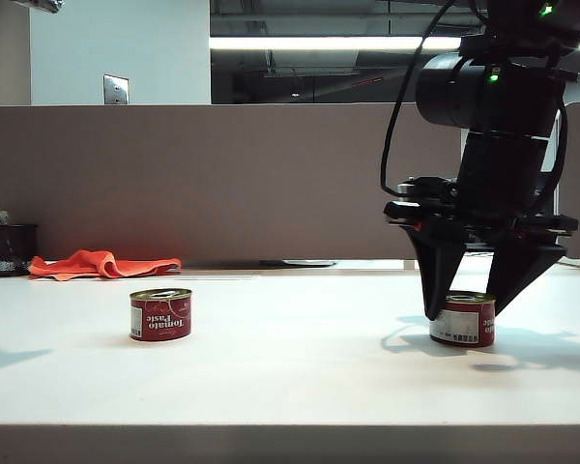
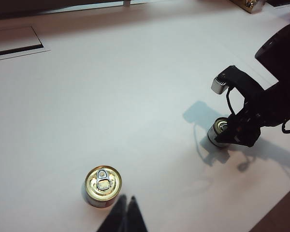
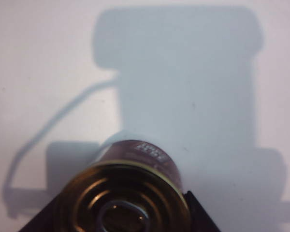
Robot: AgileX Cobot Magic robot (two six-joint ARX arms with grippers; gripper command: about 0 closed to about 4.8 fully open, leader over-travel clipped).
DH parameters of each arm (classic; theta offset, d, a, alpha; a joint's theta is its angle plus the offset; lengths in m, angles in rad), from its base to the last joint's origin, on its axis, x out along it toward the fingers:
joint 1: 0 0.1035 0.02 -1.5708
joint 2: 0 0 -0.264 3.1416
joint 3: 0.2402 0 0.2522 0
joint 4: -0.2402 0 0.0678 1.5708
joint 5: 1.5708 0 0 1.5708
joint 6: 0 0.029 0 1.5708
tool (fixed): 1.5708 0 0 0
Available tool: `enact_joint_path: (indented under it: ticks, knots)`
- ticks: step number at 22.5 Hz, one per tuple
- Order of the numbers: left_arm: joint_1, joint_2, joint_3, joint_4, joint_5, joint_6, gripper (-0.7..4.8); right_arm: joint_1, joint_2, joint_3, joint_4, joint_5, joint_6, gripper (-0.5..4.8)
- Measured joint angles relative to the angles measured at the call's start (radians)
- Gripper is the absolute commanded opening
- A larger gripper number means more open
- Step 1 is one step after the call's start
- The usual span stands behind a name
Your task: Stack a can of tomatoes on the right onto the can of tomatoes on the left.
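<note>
Two red cans of tomatoes with gold lids stand on the white table. The left can (image 1: 160, 314) (image 2: 103, 186) stands alone. High above the table, my left gripper (image 2: 127, 199) is shut and holds nothing; it is out of the exterior view. The right can (image 1: 462, 319) (image 2: 217, 131) (image 3: 130, 193) rests on the table with my right gripper (image 1: 462, 311) (image 3: 125, 212) pointing down over it. Its two black fingers press against opposite sides of that can.
An orange cloth (image 1: 101, 263) and a black mesh cup (image 1: 10, 249) lie at the back left, in front of the brown partition (image 1: 222, 174). A dark flat item (image 1: 298, 263) lies at the back middle. The table's front edge (image 1: 290, 425) runs close to the camera.
</note>
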Motion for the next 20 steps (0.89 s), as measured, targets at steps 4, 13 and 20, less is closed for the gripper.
enact_joint_path:
  ticks: [4, 13, 20]
  knots:
    - [0.0, 0.0, 0.0, 0.0, 0.0, 0.0, -0.05, 0.0, 0.0, 0.0, 0.003, -0.001, 0.0, 2.28]
    - [0.0, 0.0, 0.0, 0.04, -0.098, 0.019, -0.05, 0.069, 0.006, 0.273, -0.003, -0.024, -0.003, 2.29]
    - [0.0, 0.0, 0.0, 0.069, -0.099, 0.019, -0.05, 0.301, 0.128, 0.597, -0.008, 0.01, -0.021, 2.29]
